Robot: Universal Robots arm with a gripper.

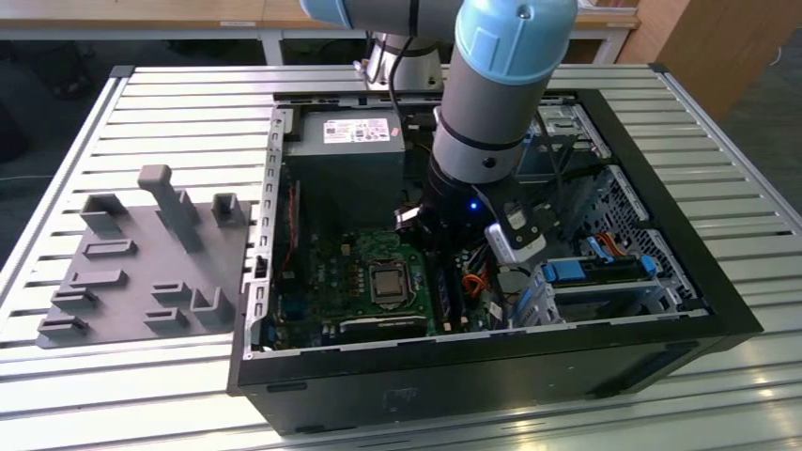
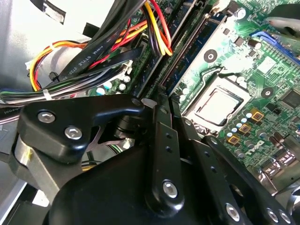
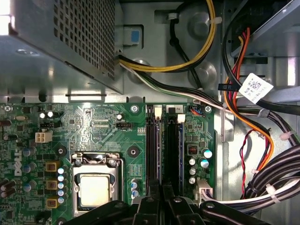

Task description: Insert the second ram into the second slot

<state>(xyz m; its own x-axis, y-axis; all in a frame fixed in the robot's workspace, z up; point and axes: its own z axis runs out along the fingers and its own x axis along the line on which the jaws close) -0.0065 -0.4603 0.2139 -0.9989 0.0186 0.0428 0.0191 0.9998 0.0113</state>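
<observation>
Slatted metal table bearing an open computer case; arm lowered inside, gripper at the motherboard's memory slots beside the processor socket. Fingers close together on the second ram (its edge seated in its slot).

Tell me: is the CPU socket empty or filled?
Filled: a silver processor sits inside the CPU socket's metal frame in both wrist views.
</observation>
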